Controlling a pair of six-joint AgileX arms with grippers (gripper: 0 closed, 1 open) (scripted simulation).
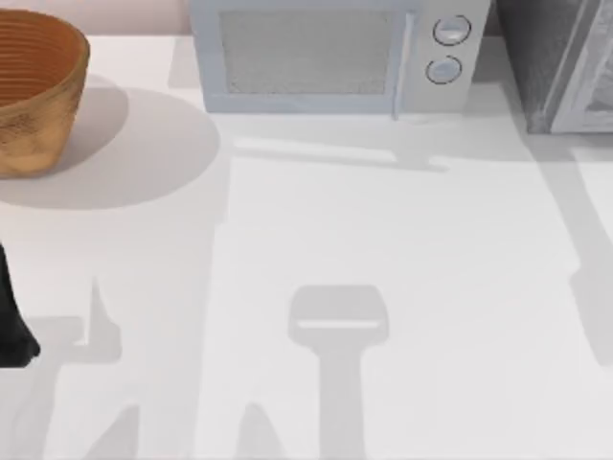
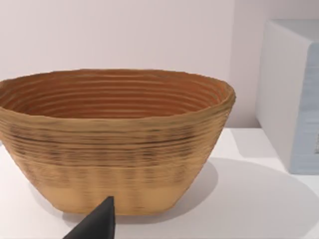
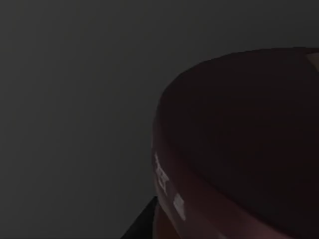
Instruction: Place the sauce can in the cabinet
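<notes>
The cabinet (image 1: pixel 551 62) is a dark-grey speckled unit with a paler door panel, standing at the table's far right corner. The sauce can is close up in the right wrist view. My left gripper (image 1: pixel 13 324) is parked at the table's left edge, in front of the basket. In the left wrist view one of its dark fingertips (image 2: pixel 98 223) points toward the basket's base, apart from it. The right wrist view is dark.
A pale microwave (image 1: pixel 326 57) with two round knobs stands at the back centre, left of the cabinet. A woven brown basket (image 1: pixel 34 96) (image 2: pixel 114 144) sits at the back left. Arm shadows fall across the white tabletop (image 1: pixel 383 240).
</notes>
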